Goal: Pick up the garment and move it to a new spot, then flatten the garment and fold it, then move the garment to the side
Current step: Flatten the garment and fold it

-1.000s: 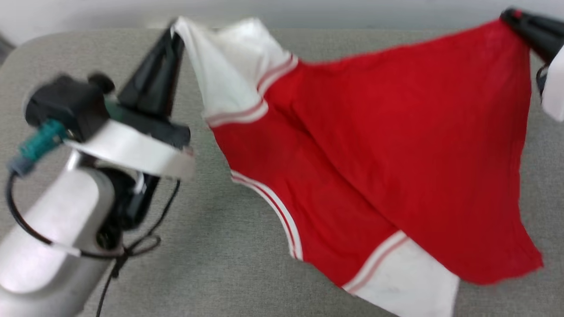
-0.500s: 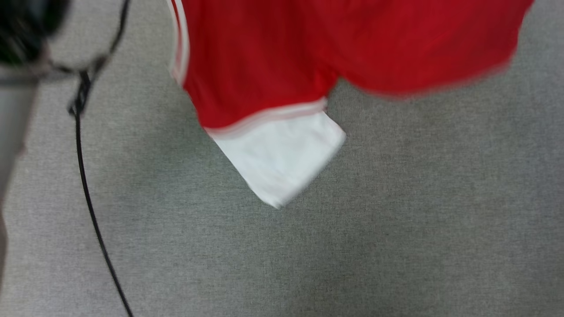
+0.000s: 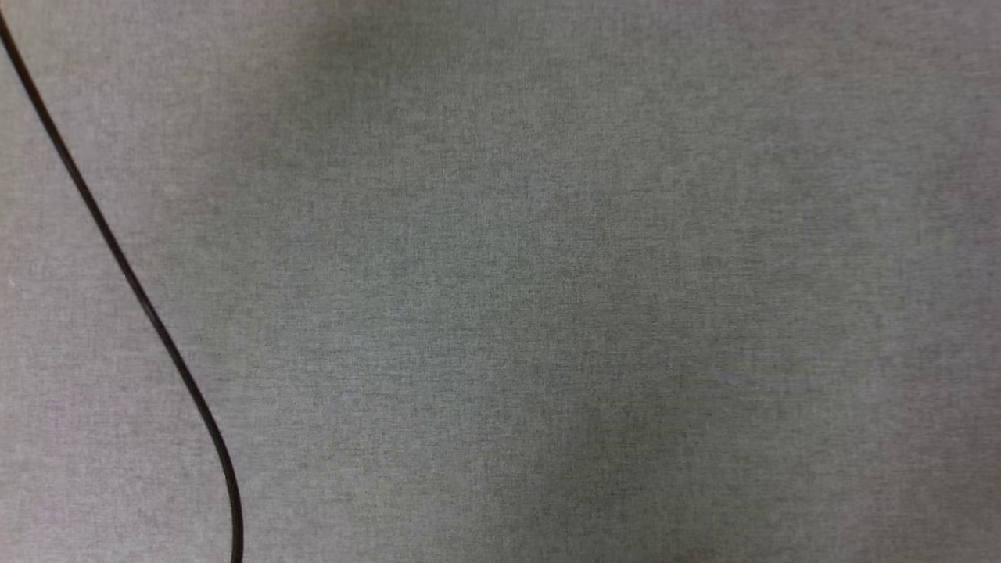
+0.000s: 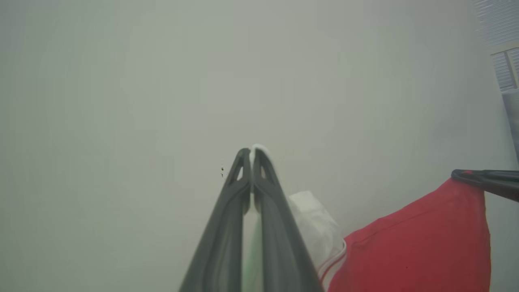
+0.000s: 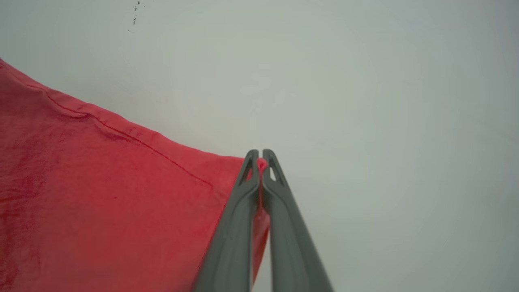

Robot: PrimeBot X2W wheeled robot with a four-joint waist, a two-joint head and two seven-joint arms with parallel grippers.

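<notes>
Garment [image 5: 101, 182]: up in the air, strung between the two arms in front of a pale wall, well clear of the grey surface [image 3: 547, 313] below. Held by two points only. On the left, white sleeve [image 4: 312, 227] pinched between the left fingers [image 4: 229, 219], pressed together with a sliver of white cloth poking out at the tips. On the right, a red corner beside a stitched edge pinched between the right fingers [image 5: 239, 211], likewise pressed shut on a small nub of red. Sagging in a shallow curve between the two holds, loose folds hanging beneath.

Judged light, soft and limp, with no stiffness to hold a shape. Thin knit, probably a little stretchy. Not fragile, not especially slippery, but gripped by very small bites of cloth, so liable to slide out under a sharp tug.

Best taken at seams, cuffs, hem corners or shoulders, for a thicker, firmer bite than plain single cloth. Best held wide apart and level for laying down flat, then smoothed outward from the middle.

Black cable [image 3: 141, 297] crossing the left of the surface in the head view; lying or hanging, cannot tell. Worth keeping clear of the cloth.
</notes>
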